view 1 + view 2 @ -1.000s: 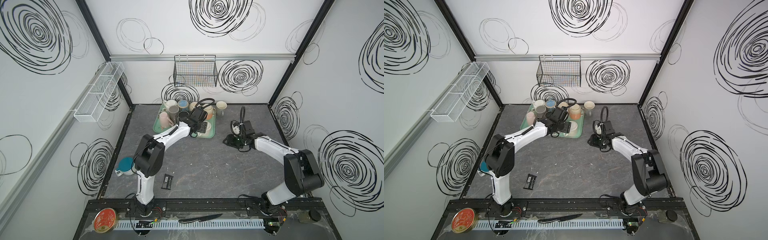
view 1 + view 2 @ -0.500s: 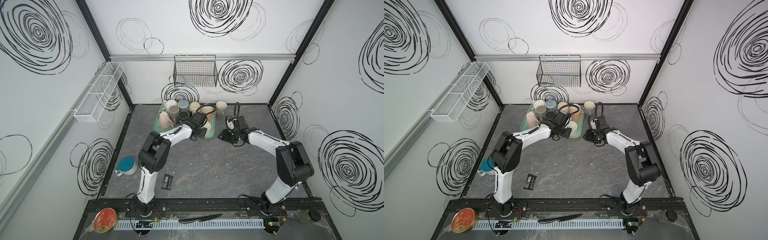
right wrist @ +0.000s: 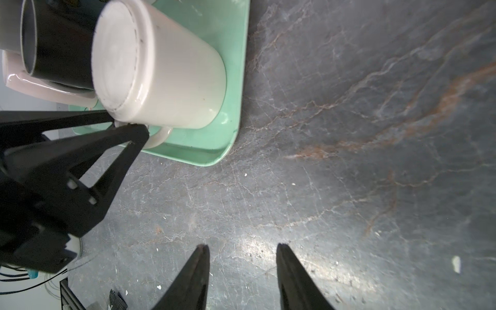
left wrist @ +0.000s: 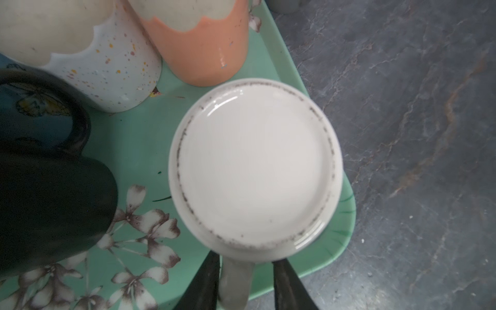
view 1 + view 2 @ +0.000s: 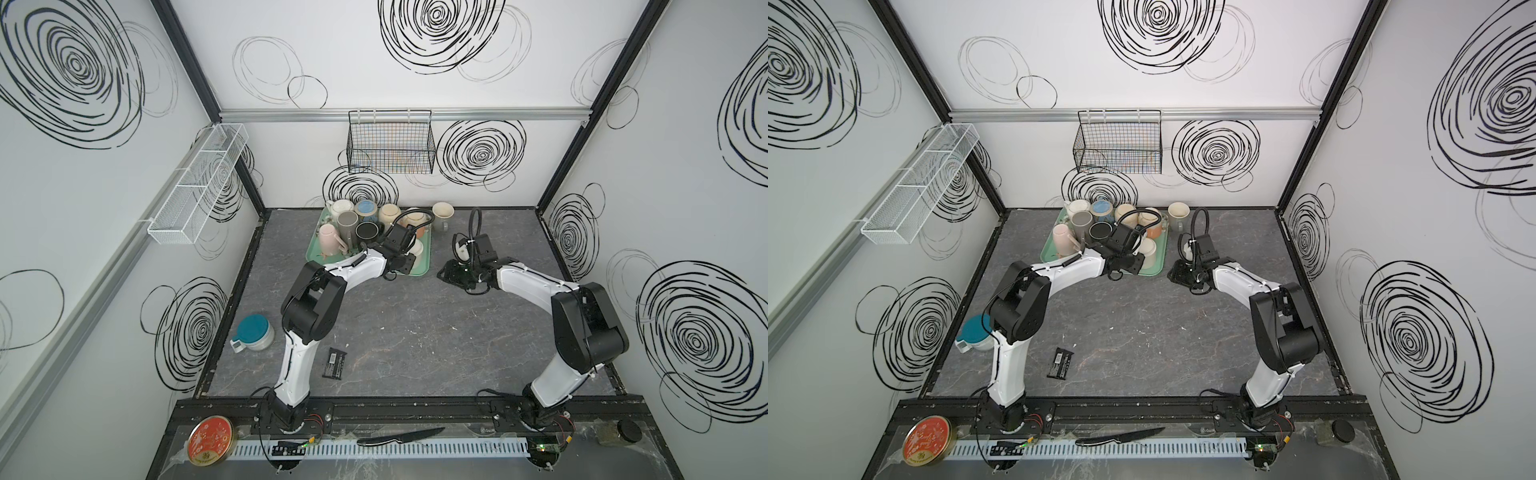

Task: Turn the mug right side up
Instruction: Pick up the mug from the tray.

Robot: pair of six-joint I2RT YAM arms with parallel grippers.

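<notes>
left hand [image 4: 245, 259]: part-spread astride handle [image 4: 234, 281] of upside-down mug [image 4: 255, 166], gap 1 side | right hand [image 3: 243, 248]: spread, empty

In the left wrist view, the upside-down white ceramic mug [image 4: 255, 166] hides the tips of the left gripper [image 4: 245, 261]. Its handle leaves the frame between the black fingers, so you cannot tell whether they pinch it. The glossy black mug [image 4: 48, 193], speckled white mug [image 4: 112, 67] and orange-bottomed mug [image 4: 204, 53] are cropped, and in both top views the right gripper [image 5: 451, 275] is a dark lump, its jaws unreadable.

Mug [image 4: 255, 166] on tray [image 4: 139, 145] corner
</notes>
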